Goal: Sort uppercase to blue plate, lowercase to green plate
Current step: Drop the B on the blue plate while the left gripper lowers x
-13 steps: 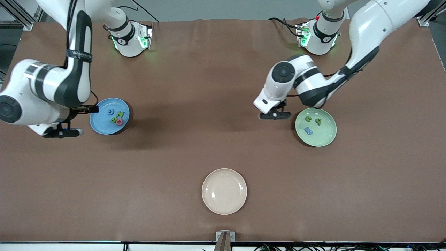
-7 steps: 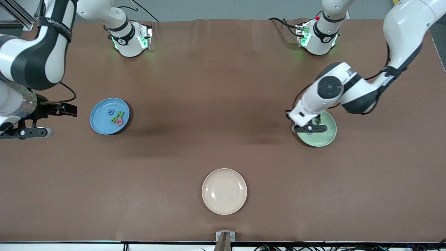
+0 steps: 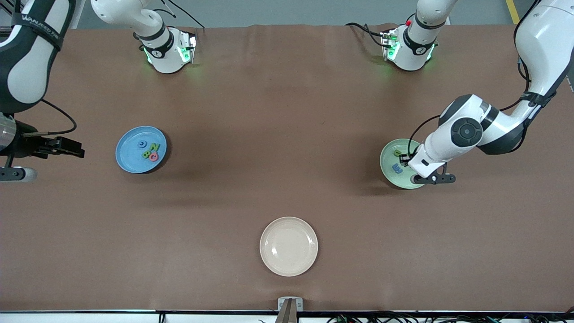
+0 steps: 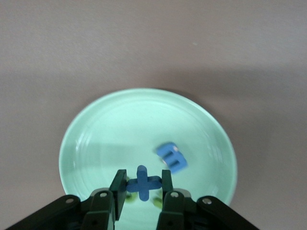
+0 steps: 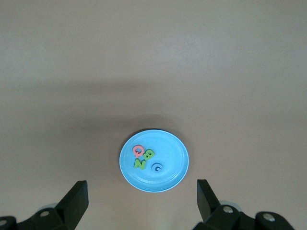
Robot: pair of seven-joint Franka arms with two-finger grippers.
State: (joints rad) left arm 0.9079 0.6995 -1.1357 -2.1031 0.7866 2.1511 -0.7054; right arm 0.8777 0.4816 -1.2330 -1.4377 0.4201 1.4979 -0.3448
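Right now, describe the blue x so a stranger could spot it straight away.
Find the round pale green plate toward the left arm's end of the table. Above it, the left end effector is shut on the small blue foam x; the blue three-pronged letter lies on the plate instead.

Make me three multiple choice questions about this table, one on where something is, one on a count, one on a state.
1. What is the left end effector over?
A. the cream plate
B. the green plate
C. the blue plate

2. How many letters lie on the blue plate?
A. two
B. six
C. four

3. What is the state of the left end effector?
A. shut on the blue x
B. open with nothing in it
C. shut on the pink Q

Answers:
1 B: the left wrist view shows the green plate right beneath it.
2 C: pink Q, green N, green B and a blue ring-shaped letter show there.
3 A: the x sits pinched between its fingers.
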